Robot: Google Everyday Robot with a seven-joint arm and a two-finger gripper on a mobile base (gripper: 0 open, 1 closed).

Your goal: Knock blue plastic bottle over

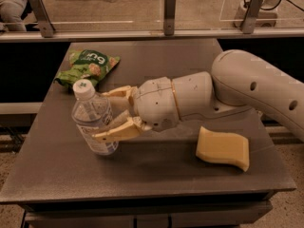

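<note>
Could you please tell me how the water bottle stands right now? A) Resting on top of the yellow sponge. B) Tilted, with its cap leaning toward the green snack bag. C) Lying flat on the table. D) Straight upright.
B: the bottle is tilted, its white cap toward the snack bag and its base on the table, with the end effector closed around its side.

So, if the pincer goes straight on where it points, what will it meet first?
The bottle: the pincer points straight at it, one finger on each side. They grip it.
</note>
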